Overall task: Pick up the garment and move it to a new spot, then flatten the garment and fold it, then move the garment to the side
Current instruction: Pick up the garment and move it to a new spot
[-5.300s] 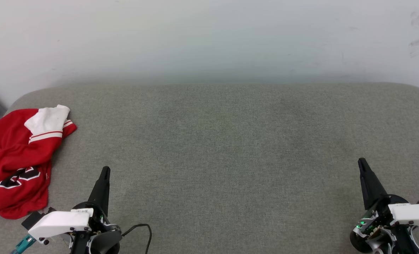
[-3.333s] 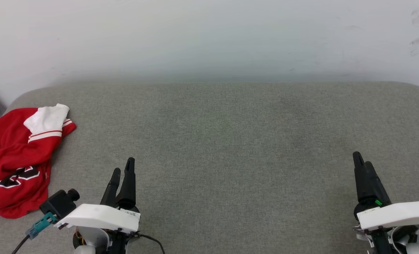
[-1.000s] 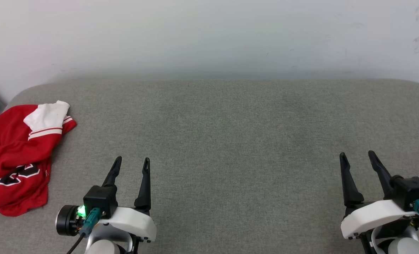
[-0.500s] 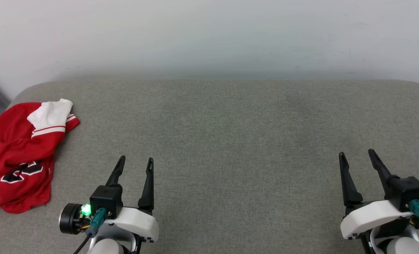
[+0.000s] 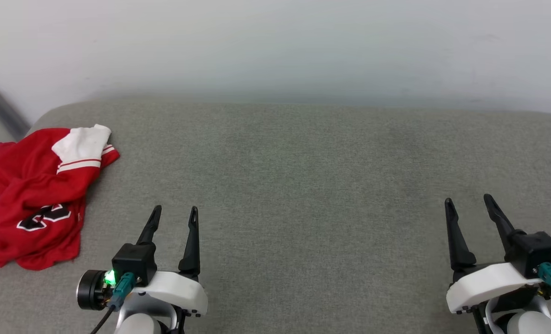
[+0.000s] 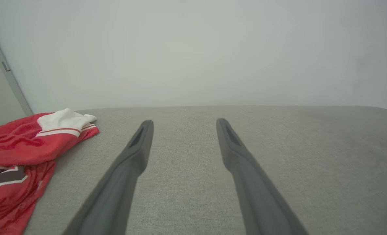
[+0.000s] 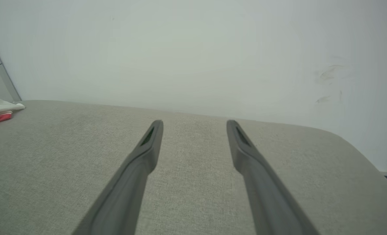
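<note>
Head view: shows crumpled red garment point(image 5: 38, 195) at far left end of grey cushion point(image 5: 303, 185), white trim panel on top, black number facing up. Left gripper point(image 5: 175, 209) low left, released, empty, near garment, not touching. Right gripper point(image 5: 468, 199) low right, released, empty, well apart from garment.
Left wrist view: shows 2 left fingers point(image 6: 131, 163) spread over bare cushion; garment at left, clear of them.
Right wrist view: shows 2 right fingers point(image 7: 141, 156) spread, nothing between; garment edge at far left.

Soft red cloth garment point(image 5: 34, 195) on matt woven cushion point(image 5: 303, 185).
</note>
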Controlling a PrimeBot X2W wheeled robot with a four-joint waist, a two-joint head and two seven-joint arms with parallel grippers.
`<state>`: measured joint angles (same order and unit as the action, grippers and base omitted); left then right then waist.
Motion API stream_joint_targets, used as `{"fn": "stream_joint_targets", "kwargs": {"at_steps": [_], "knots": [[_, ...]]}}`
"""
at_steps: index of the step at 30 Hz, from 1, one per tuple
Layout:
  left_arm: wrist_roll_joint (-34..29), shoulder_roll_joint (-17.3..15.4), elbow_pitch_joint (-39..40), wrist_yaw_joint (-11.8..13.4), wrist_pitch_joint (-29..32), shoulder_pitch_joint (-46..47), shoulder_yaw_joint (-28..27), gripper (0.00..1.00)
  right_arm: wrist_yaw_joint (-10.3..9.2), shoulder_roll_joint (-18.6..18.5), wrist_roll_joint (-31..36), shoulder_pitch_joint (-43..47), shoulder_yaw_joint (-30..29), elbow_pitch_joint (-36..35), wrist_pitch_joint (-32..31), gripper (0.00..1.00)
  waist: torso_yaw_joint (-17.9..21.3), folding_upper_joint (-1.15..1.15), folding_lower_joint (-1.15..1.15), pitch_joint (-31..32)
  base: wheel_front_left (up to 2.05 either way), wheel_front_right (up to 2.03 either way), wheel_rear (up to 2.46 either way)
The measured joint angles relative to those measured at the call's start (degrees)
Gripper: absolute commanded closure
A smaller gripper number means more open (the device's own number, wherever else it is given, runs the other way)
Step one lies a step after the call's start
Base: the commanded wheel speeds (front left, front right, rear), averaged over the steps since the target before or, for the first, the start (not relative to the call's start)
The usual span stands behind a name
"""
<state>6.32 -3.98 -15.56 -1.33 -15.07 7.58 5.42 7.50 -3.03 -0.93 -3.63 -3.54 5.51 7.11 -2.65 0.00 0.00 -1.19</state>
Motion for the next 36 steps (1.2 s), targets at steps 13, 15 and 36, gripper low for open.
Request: {"fn": "stream_joint_targets", "kwargs": {"at_steps": [13,15,36], "knots": [[1.15,0.25,-0.07,0.40,-0.01,0.90,-5.16,0.00,0.00,0.03,0.29,-0.08,4.07,-2.92,-0.80,0.00,-9.65,0.00,0.00,-0.84,0.00,0.00,0.00],[0.96,0.22,0.27,0.34,0.00,0.87,-5.67,0.00,0.01,0.05,0.32,-0.31,4.76,-3.03,-1.09,0.00,-11.60,0.00,0.00,-0.93,0.00,0.00,0.00],[0.49,0.76,1.80,0.01,0.00,-1.18,-10.33,0.00,0.00,-0.67,-0.63,-2.19,8.37,-4.33,-1.89,0.00,-25.12,0.00,0.00,-2.46,0.00,0.00,0.00]]}}
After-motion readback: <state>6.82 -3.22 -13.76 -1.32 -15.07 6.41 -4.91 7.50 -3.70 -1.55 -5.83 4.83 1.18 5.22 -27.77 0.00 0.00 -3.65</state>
